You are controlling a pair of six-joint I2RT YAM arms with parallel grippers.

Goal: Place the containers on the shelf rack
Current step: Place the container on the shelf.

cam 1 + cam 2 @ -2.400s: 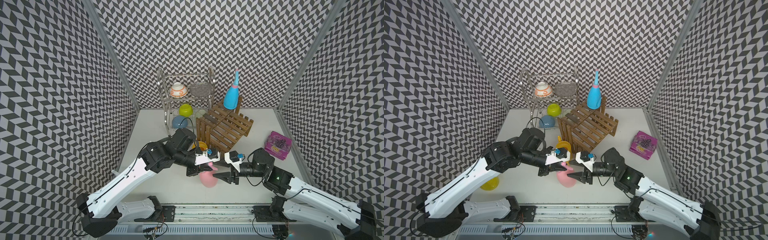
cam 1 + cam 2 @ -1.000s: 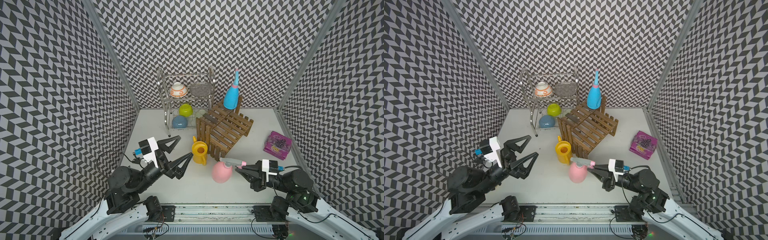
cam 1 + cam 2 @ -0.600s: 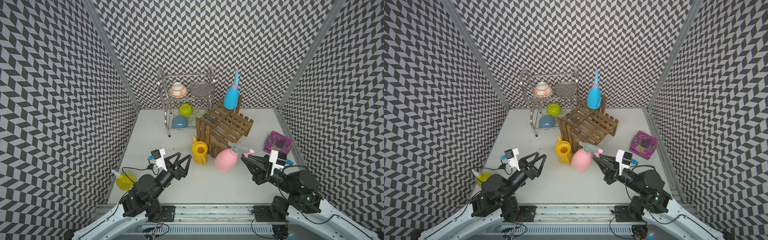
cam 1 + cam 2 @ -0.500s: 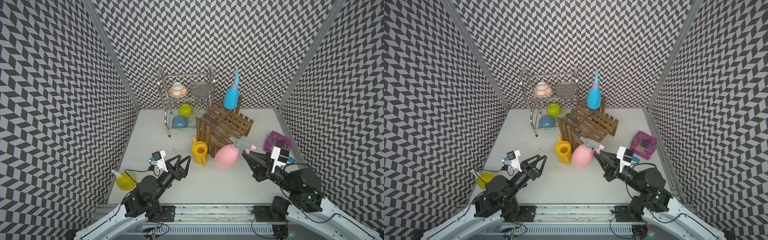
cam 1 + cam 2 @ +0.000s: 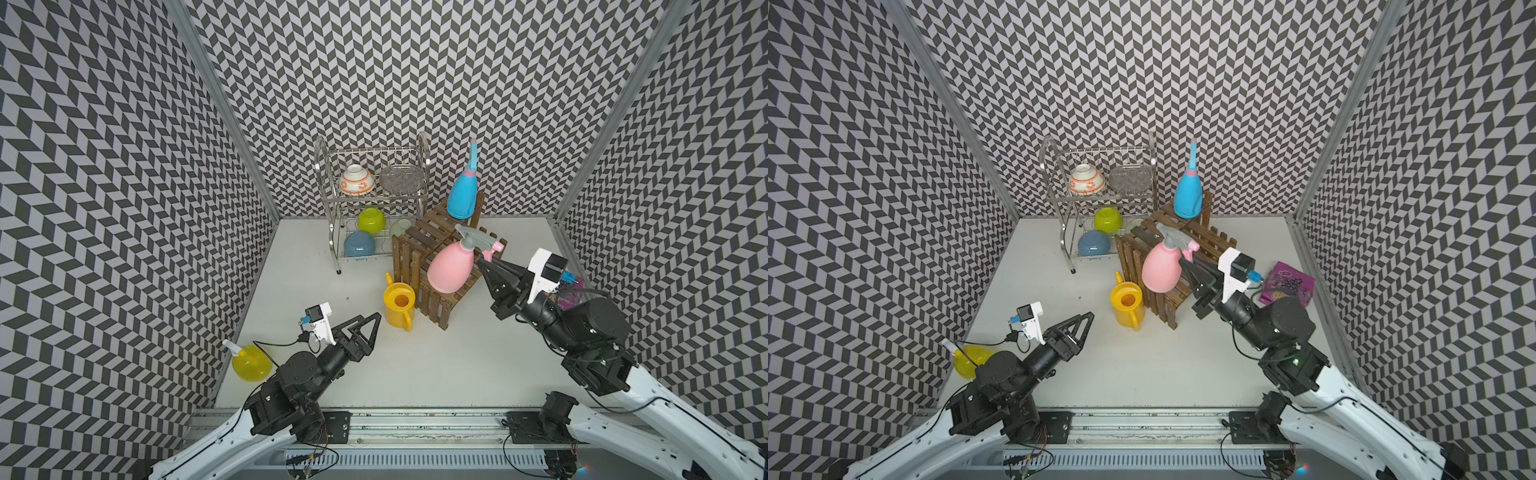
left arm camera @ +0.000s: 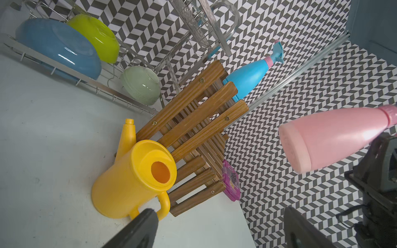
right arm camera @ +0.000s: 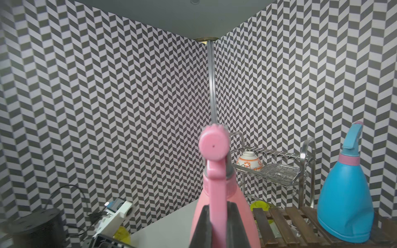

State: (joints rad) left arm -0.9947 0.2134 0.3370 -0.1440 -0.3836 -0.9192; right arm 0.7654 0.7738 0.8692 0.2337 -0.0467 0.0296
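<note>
At frame centre in both top views: shelf rack (image 5: 409, 266), brown slatted wood, stepped, standing on the white table (image 5: 457, 374) just beside the wire dish rack (image 5: 331, 241).

1. Blue spray bottle (image 5: 460, 201). Upright on the rack's topmost step, upper centre of the frame.

2. Pink spray bottle (image 5: 451, 268), grey head. Held tilted in the air, right of centre, overlapping the rack's lower step in the top views. The right gripper (image 5: 484, 266) is clamped on its pink trigger. The right wrist view shows the two dark fingers (image 7: 200, 229) pressed against either side of that trigger. In the left wrist view the bottle's flat base hangs free, touching nothing.

3. Yellow watering can (image 5: 399, 305). Upright on the table just below centre, just beside the rack's near side, with its spout on the rack side and its handle toward the lower edge of the frame.

4. Round yellow spray bottle (image 5: 249, 365), translucent, white head. On the table at lower left, close to the left wall and well apart from the rack.

5. Left gripper (image 5: 372, 330). Lower centre-left, above the table, jaws spread wide and holding nothing. It points toward the watering can, near it but apart.

Other contents:
- The dish rack's upper tier holds a white bowl with orange pattern (image 5: 356, 183).
- Its lower tier holds a green bowl (image 5: 371, 219), a blue bowl (image 5: 359, 244) and a pale green bowl (image 5: 400, 227).
- A purple package (image 5: 1287, 284) lies at the right side of the table, beside the right arm.
</note>
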